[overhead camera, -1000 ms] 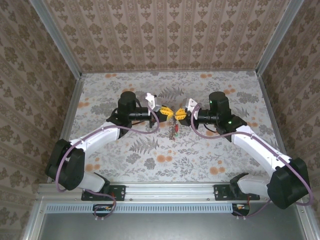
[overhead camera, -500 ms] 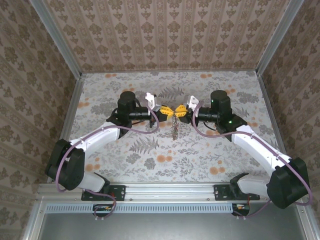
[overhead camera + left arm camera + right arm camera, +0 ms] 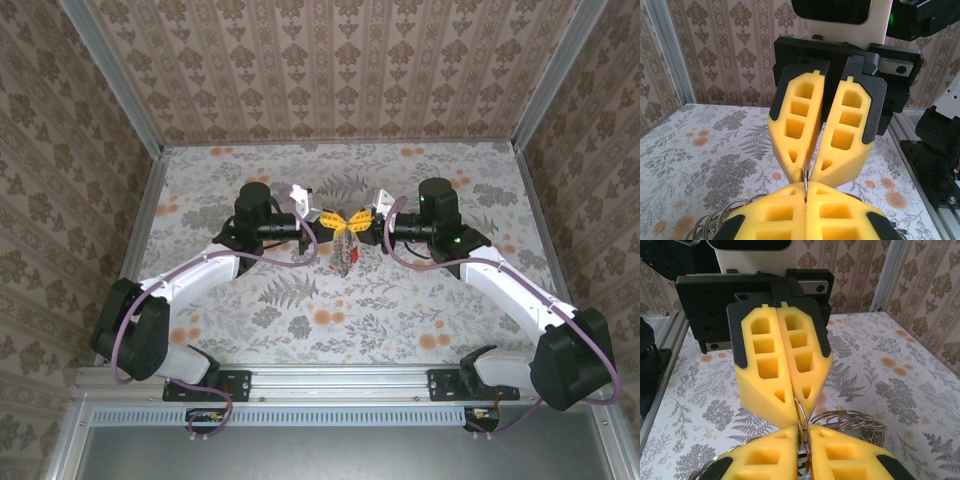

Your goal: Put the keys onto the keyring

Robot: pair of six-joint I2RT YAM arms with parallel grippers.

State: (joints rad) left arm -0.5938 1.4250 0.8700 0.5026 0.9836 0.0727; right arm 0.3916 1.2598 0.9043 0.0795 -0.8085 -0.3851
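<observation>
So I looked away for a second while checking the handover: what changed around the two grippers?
The right gripper rolled at the wrist and narrowed its jaws on the large grey beaded-rim keyring, whose hanging part now looks broader. The left gripper stayed shut on the ring; both stayed tip to tip.

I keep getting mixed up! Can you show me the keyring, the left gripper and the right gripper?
keyring [image 3: 855,420], right wrist view, on its wire loops.
left gripper [image 3: 805,195], left wrist view, where its yellow fingertips meet.
right gripper [image 3: 803,440], right wrist view, where its yellow fingertips meet.
</observation>
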